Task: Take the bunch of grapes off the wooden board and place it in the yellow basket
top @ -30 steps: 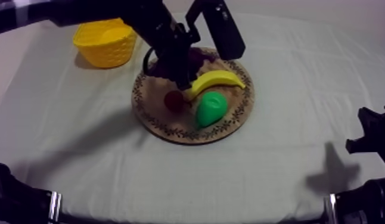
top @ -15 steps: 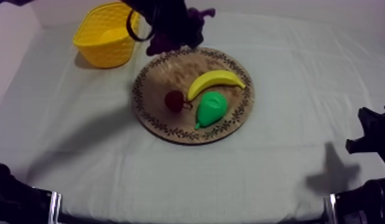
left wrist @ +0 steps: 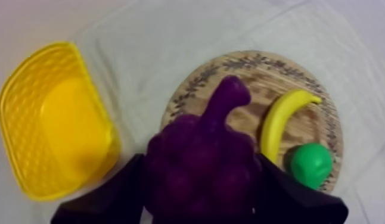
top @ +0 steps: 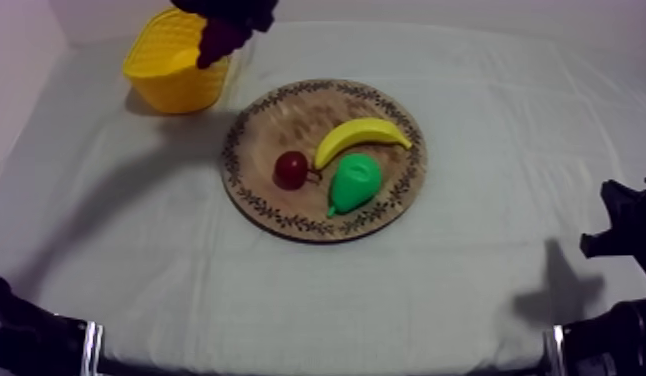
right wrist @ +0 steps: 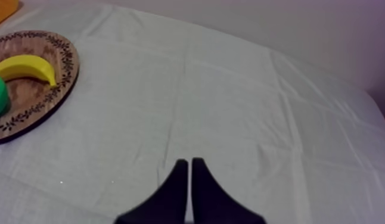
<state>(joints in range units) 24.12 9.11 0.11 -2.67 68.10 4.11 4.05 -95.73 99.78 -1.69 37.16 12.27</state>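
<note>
Hovering by rim of yellow basket (top: 162,85), L pincer (left wrist: 198,179) clamped on bunch of grapes (left wrist: 195,149); early release = grapes clip rim, fall outside. R pincer (right wrist: 190,162) together.

The table (top: 487,290) is covered by a grey-white cloth (top: 117,210), creased in places. Directly on the cloth: one round wooden board (top: 287,120) near the centre; one yellow basket (top: 172,85) at far left, near the board, not touching.
</note>
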